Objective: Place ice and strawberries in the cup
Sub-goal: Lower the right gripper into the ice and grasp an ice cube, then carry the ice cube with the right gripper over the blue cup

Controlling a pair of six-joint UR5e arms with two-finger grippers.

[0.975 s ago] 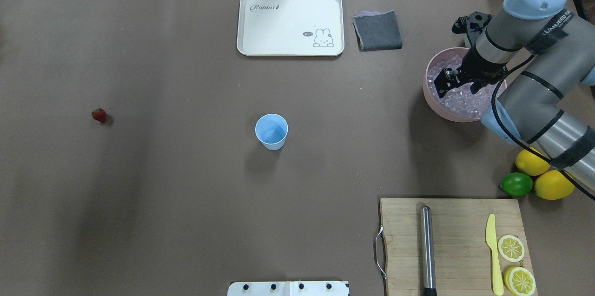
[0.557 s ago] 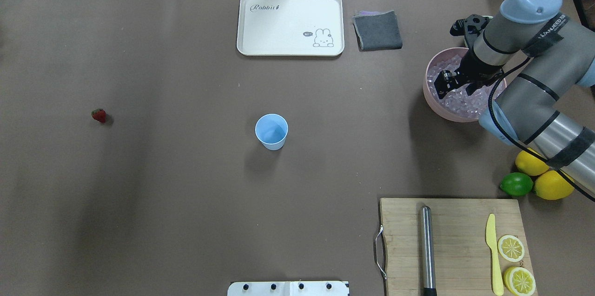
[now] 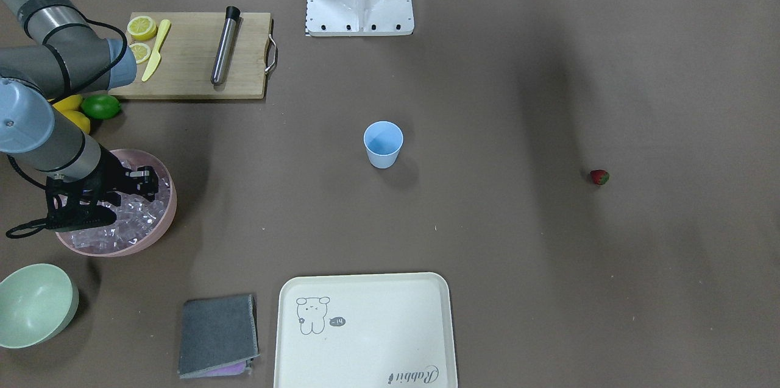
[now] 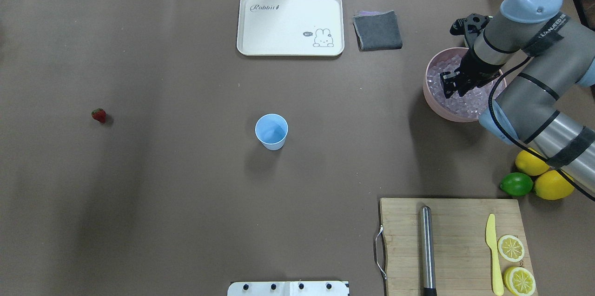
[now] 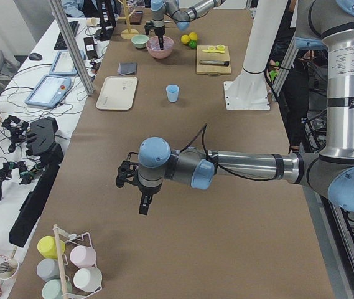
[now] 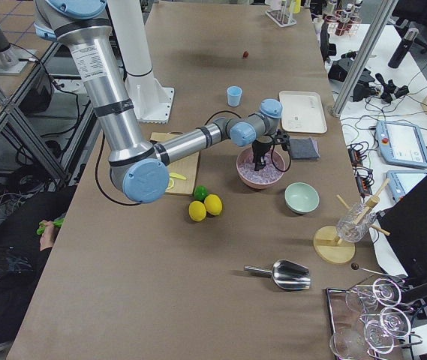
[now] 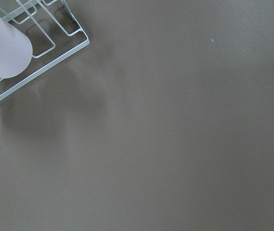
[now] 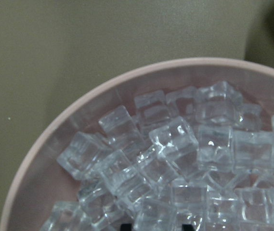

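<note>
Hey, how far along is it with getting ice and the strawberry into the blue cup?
Nothing is done yet: the pale-blue plastic cup looks empty. In hand: the right gripper is down over the clear ice cubes in the pink bowl, none visibly lifted. Left: ice to cup, then the small red strawberry, lying far from it.

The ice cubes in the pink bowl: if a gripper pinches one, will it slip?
Probably slippery: the ice cubes look glassy and smooth, with rounded edges, so one may squirt out of a pinch. They seem rigid, so unlikely to deform. Piled loosely in the pink bowl, neighbours will likely shift when one is pulled.
</note>
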